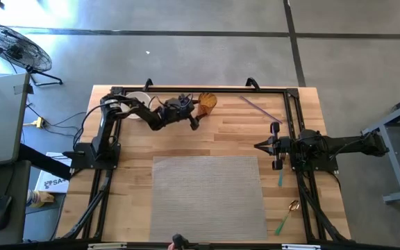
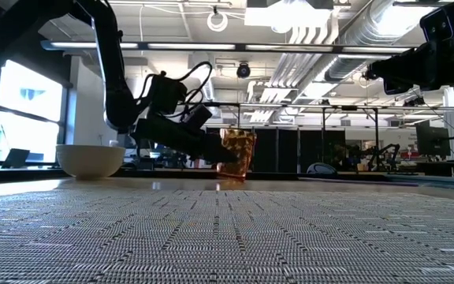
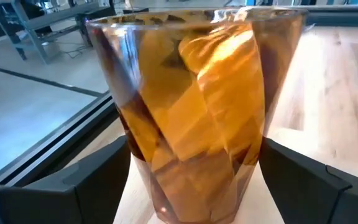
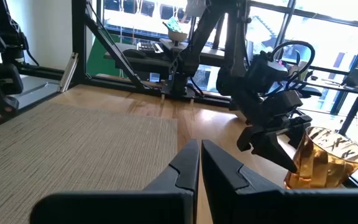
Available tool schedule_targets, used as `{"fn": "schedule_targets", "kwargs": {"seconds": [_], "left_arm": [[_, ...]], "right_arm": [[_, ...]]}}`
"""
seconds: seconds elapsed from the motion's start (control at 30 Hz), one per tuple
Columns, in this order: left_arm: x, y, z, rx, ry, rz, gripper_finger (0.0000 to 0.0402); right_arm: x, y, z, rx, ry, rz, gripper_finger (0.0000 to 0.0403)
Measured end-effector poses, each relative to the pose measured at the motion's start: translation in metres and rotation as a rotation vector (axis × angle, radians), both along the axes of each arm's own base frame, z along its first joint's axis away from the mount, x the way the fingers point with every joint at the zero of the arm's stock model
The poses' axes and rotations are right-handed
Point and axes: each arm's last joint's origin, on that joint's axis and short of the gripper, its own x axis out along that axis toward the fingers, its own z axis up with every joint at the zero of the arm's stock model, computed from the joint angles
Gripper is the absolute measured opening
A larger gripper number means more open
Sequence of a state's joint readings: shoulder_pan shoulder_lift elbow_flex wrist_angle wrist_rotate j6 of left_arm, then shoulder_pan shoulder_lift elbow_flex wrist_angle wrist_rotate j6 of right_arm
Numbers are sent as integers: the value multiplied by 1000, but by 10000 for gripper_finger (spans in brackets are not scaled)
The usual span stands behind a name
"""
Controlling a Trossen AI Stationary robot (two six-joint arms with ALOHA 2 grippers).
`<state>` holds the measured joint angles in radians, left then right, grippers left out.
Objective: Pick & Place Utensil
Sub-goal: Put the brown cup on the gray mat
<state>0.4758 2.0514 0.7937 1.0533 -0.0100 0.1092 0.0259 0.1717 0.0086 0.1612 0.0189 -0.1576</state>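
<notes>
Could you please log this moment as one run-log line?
left end effector: straddling amber cup, grip unconfirmed | right end effector: shut, idle at table's right side | mat: bare

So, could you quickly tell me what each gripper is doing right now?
Left gripper: open, fingers either side of the amber cup.
Right gripper: closed, holding nothing.

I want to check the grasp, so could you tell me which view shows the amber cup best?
The left wrist view: the cup fills the frame, upright between the left end effector's fingers. The low view shows it small and partly hidden. The right wrist view catches it at the edge; the high view shows its top and side.
</notes>
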Motion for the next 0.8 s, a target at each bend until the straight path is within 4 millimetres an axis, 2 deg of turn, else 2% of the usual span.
{"fn": "schedule_targets", "kwargs": {"seconds": [0.17,0.43,0.8], "left_arm": [[2,-2,4,17,-40,-22,333],[-2,-4,-4,-21,24,-24,334],[-4,-6,-6,-68,6,-31,335]], "right_arm": [[0,0,0,0,0,0,12],[0,0,0,0,0,0,12],[0,0,0,0,0,0,12]]}}
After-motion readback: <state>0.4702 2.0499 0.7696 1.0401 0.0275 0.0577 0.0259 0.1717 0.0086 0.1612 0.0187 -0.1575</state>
